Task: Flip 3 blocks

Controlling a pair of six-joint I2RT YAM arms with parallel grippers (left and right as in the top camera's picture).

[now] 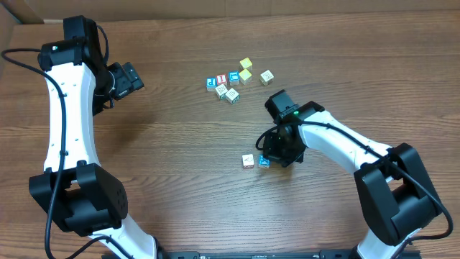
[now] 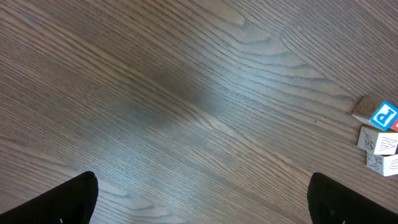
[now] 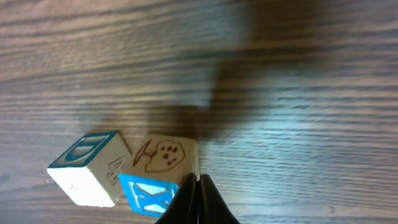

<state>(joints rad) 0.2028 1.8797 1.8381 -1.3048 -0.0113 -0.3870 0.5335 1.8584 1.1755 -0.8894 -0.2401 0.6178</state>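
Wood-grain worktop [image 1: 180, 187] with open room at front and left. Right jaws are pressed together, pinching nothing, tips down at the right edge of the blue X block [image 3: 149, 191]; a second block [image 3: 87, 168] sits just beside it on the other side, both well clear of the worktop's edges. Left jaws are spread wide over bare wood at far left, block cluster [image 1: 233, 78] well apart at top centre.

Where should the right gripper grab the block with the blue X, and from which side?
Probably from above, pinching the blue X block on the two opposite faces that don't face the neighbouring block: it's a flat-sided cube, and that neighbour crowds one side.
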